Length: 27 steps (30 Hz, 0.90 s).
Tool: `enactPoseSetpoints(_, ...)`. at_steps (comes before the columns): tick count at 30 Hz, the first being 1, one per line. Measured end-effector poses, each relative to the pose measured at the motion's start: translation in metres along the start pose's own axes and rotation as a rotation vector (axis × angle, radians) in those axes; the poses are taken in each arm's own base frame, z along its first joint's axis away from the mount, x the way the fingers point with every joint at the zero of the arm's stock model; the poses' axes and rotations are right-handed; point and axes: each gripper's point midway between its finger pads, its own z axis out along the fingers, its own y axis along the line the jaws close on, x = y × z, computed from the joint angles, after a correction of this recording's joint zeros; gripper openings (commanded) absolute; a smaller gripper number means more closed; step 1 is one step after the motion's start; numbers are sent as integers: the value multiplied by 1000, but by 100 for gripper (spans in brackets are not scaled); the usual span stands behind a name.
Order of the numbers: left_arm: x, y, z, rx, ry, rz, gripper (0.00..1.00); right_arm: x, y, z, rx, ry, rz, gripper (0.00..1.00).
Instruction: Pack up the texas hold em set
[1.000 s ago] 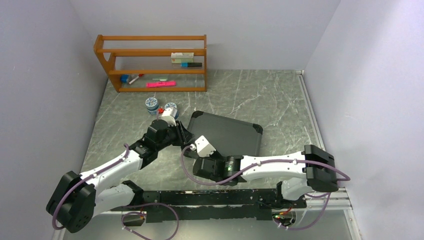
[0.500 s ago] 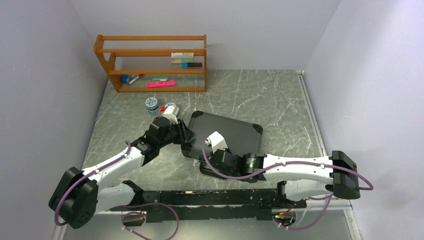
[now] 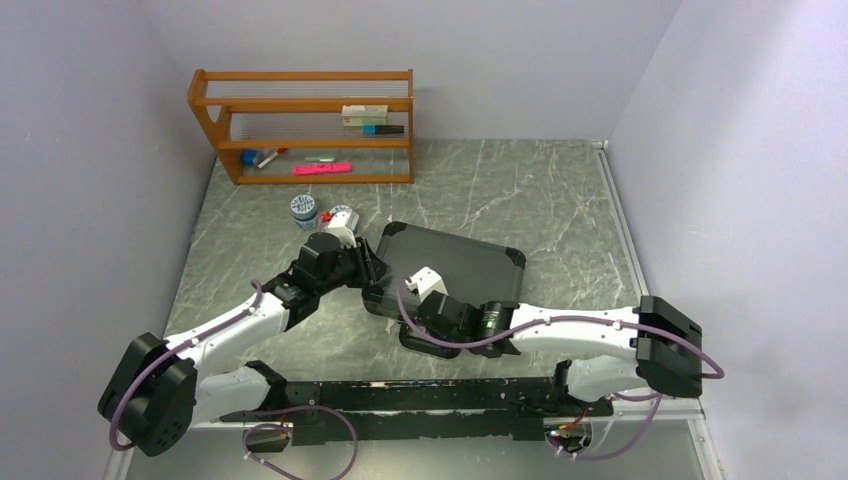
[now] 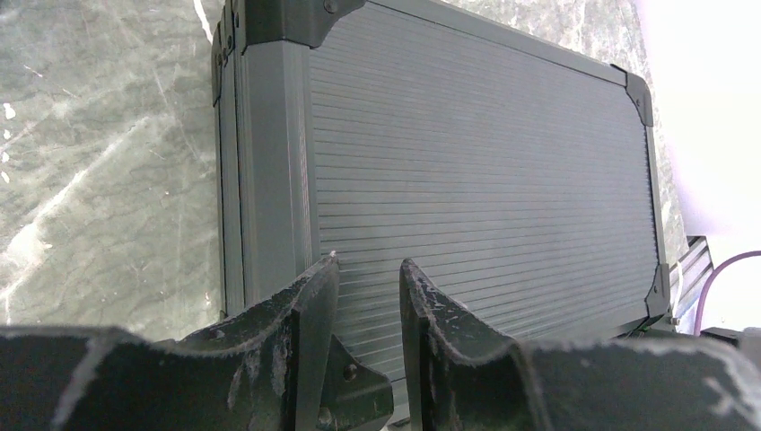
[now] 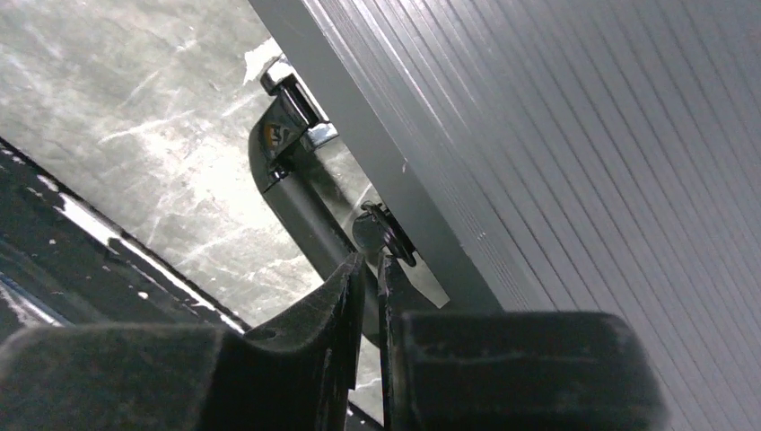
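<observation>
Wooden shelf (image 3: 300,125) at the far left, two round tubs (image 3: 304,210) in front of it, and neither looks like part of the job.

Next along, the left gripper (image 4: 368,269) sits at the left end of the black briefcase (image 3: 460,265). Its fingers are a little apart with nothing between them, and their tips are low over the ribbed lid just inside that end's edge. I'd guess it is parked there to press or brace the case so it can't skate across the marble-patterned table (image 3: 520,190) while the other arm works.

The case itself lies flat and closed near the middle of the table, turned slightly askew, lid up. No chips, cards or dealer button show anywhere outside it, so I take them to be packed already, though I can't see inside.

Further right, the right gripper (image 5: 370,269) has its nose at the near long side of the case, where the handle (image 5: 296,206) folds down. A metal latch (image 5: 292,90) shows just beyond. Its fingers are drawn almost together, only a slit between them, and I can see nothing caught in it. The tips are just beside the handle's grip bar, close against the case wall. That placement suggests fastening or checking the closure, which looks like the last step.
</observation>
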Motion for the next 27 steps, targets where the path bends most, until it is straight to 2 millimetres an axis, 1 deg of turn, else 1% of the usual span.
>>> enactPoseSetpoints(6,0,0,0,-3,1,-4,40,12,-4,12,35,53,-3,14)
enactPoseSetpoints(10,0,1,0,-6,-5,-10,40,10,-10,8,85,42,36,14)
enactPoseSetpoints(12,0,1,-1,-3,-7,-11,40,3,-12,3,93,13,71,14)
enactPoseSetpoints(14,0,1,-1,-3,-7,-10,40,-7,-15,-5,103,-33,100,15)
enactPoseSetpoints(17,-1,0,-1,-5,-9,-9,40,-21,-14,-14,87,-89,138,15)
enactPoseSetpoints(20,-2,-1,-2,-3,-10,-8,42,-30,-14,-17,85,-119,162,15)
enactPoseSetpoints(23,-4,-2,-3,-9,4,-5,48,-46,-22,-20,116,-164,186,19)
enactPoseSetpoints(24,-4,-3,-3,-9,5,-7,51,-48,-26,-21,121,-173,190,21)
enactPoseSetpoints(27,-1,-7,-7,5,15,-7,57,-46,-28,-28,72,-191,195,26)
